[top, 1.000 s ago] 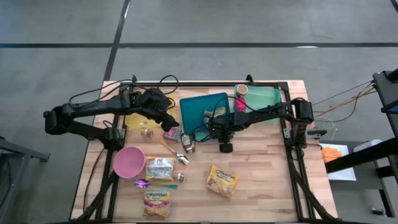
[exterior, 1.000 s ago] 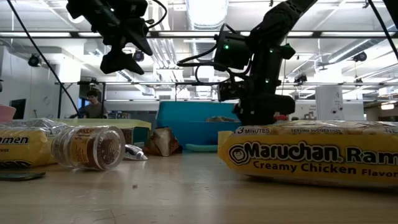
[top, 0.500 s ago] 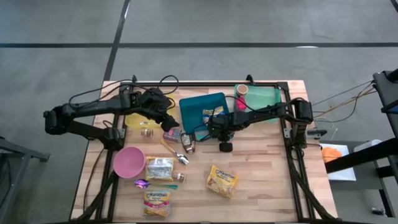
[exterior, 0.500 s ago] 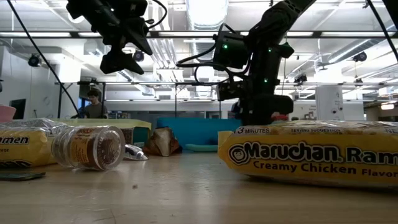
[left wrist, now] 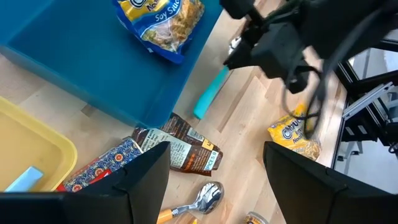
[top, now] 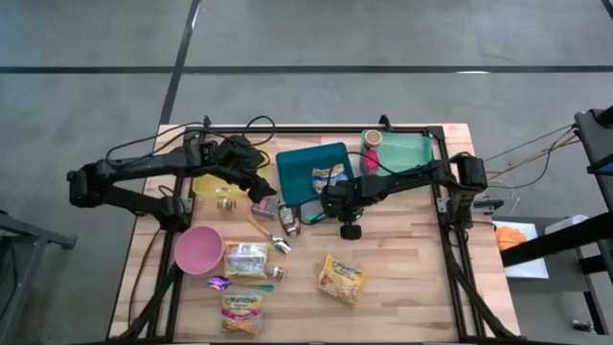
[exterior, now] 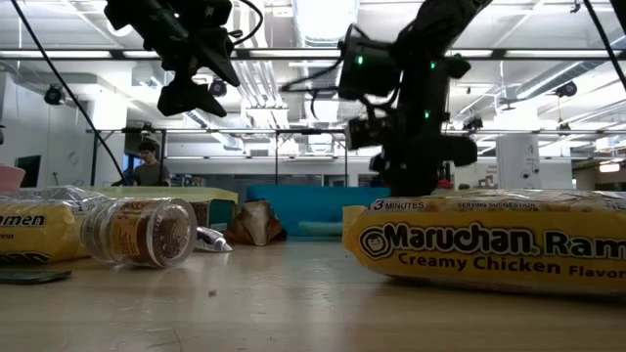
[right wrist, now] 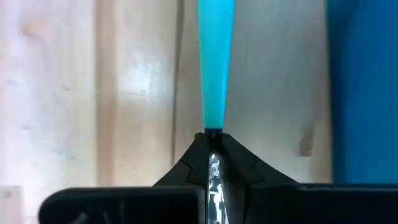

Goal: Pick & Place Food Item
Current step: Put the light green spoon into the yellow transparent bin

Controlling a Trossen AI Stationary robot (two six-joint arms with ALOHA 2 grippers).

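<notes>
1. The right arm has been lifting slightly since the earlier frames, and its right gripper (right wrist: pixel 211 134) has been closing. The jaws are now pressed together on the shiny metal end of a teal-handled utensil (right wrist: pixel 216 62).
2. The wooden table (top: pixel 402 259) is lying under both sets of jaws, with packets scattered over it.
3. The blue bin (top: pixel 297 172) is sitting just beside the right jaws. A noodle bag (top: pixel 329 178) is already resting inside it, which suggests part of the job is done.
4. The left gripper (top: pixel 257 180) is hovering on the bin's far side from the right jaws. Its jaws are standing apart and holding nothing.
5. A ramen pack (top: pixel 342 279) is lying flat on the table, apart from both sets of jaws and not yet collected. More packs are waiting farther off, nearer the left jaws.
6. The teal handle is pointing straight ahead of the right jaws, low over the boards beside the bin. This is a utensil rather than food, so the loose food appears to be waiting for pickup.
</notes>
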